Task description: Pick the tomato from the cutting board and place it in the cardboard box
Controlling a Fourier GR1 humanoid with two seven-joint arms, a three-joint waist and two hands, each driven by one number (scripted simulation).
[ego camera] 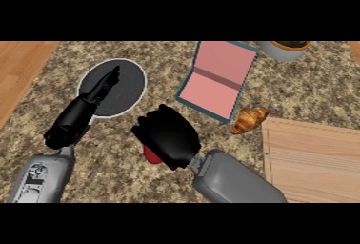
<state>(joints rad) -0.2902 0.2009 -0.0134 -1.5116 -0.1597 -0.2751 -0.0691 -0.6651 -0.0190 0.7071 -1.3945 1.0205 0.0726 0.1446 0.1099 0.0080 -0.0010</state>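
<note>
Tomato (150, 154) — red, mostly hidden, enclosed by curled fingers of right hand (167, 136) above the counter (309, 81), left of cutting board (316, 159). Left hand (98, 93) — fingers straight, over plate (134, 90) (pink-lined box (218, 78) beyond).

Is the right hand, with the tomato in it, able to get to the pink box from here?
Probably yes. The right hand, curled round the tomato, is near the box; bare counter lies between. The croissant sits off to the side.
</note>
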